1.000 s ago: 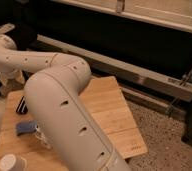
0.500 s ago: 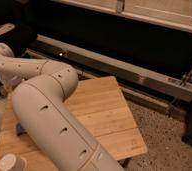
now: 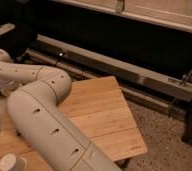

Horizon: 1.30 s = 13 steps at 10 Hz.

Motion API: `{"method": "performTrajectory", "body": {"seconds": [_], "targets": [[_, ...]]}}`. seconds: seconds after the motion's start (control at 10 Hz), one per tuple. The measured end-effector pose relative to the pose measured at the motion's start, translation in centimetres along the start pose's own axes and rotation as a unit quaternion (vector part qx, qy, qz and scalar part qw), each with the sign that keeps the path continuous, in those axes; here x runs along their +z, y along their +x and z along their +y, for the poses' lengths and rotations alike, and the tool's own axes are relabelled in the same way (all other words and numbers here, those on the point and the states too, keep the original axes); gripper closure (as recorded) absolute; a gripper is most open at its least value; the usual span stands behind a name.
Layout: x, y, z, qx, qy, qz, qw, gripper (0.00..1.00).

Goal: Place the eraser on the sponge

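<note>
My white arm (image 3: 44, 125) fills the left and bottom of the camera view. It rises from the lower middle, bends at an elbow (image 3: 51, 85) and runs left along the forearm (image 3: 6, 67) toward the frame's edge. The gripper hangs below that end of the forearm, partly in view. Neither the eraser nor the sponge shows; the arm hides the left part of the wooden table (image 3: 104, 115).
A white round object (image 3: 11, 162) stands at the table's bottom left corner. Behind the table a long metal rail (image 3: 139, 75) runs along a dark wall. Speckled floor (image 3: 169, 135) lies to the right of the table.
The arm has swung lower and further across the table's left side. The blue-grey pad seen there a second ago is now hidden behind it.
</note>
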Motion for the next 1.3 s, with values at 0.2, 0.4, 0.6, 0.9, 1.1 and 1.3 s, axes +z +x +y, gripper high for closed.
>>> {"method": "performTrajectory", "body": {"seconds": [0.2,0.4,0.6,0.9,1.1,1.3], "targets": [[1.1,0.1,0.0,0.000,0.010,0.004,0.9999,0.35],[2.3,0.2,0.1,0.005,0.013,0.009,0.9999,0.35],[3.4,0.2,0.3,0.010,0.005,0.011,0.9999,0.35],[4.5,-0.3,0.1,0.013,-0.005,0.010,0.9999,0.35],[5.1,-0.3,-0.5,0.010,-0.005,0.015,0.9998,0.35],[5.8,0.1,-0.4,-0.003,-0.020,0.024,0.9995,0.35]]}}
